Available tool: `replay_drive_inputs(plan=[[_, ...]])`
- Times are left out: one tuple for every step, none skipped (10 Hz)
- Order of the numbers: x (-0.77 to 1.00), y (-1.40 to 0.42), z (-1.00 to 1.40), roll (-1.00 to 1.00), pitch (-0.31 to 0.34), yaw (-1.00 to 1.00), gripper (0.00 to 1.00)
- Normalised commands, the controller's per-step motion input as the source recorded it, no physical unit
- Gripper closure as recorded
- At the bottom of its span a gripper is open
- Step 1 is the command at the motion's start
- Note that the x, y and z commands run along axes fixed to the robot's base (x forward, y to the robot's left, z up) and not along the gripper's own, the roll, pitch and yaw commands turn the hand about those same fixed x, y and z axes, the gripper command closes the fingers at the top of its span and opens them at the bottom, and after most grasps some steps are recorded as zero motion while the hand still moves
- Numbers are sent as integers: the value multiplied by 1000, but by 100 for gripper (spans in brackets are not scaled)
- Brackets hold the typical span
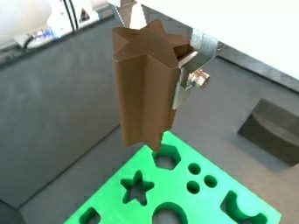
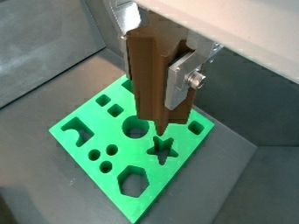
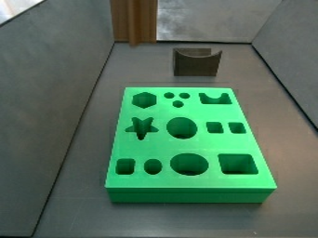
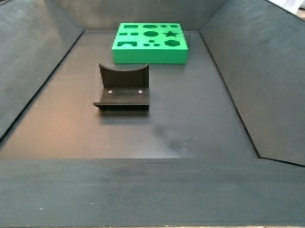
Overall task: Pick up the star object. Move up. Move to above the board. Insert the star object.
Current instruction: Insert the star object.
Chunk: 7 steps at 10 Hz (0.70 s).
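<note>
My gripper [image 2: 155, 80] is shut on the star object [image 2: 149, 74], a tall brown ridged prism held upright; one silver finger [image 2: 177, 83] presses its side, and the other finger is hidden behind it. Its star-shaped top [image 1: 145, 44] shows in a wrist view. The green board [image 2: 82, 131] lies flat on the floor below, with its star hole [image 2: 162, 150] open. In a side view only the star object's lower part [image 3: 134, 20] shows at the picture's top edge, well above the board [image 3: 187, 191] and its star hole [image 3: 140, 126]. The gripper is out of both side views.
The dark fixture [image 3: 195, 60] stands on the floor beyond the board's far end; it also shows in a side view [image 4: 123, 87] and a wrist view [image 1: 274, 129]. Sloping grey walls [image 4: 36, 80] enclose the floor. The board's other holes include a hexagon [image 3: 145, 98] and circles.
</note>
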Motion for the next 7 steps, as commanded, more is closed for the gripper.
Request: replay_drive_inputs(plan=[[0, -197, -694, 126, -111, 69, 100], [0, -177, -660, 124, -90, 60, 100], [0, -166, -637, 127, -84, 54, 100], [0, -137, -637, 133, -73, 71, 100], [31, -100, -620, 144, -64, 106, 100], [37, -74, -631, 144, -63, 123, 100], [66, -66, -623, 147, -57, 140, 100]])
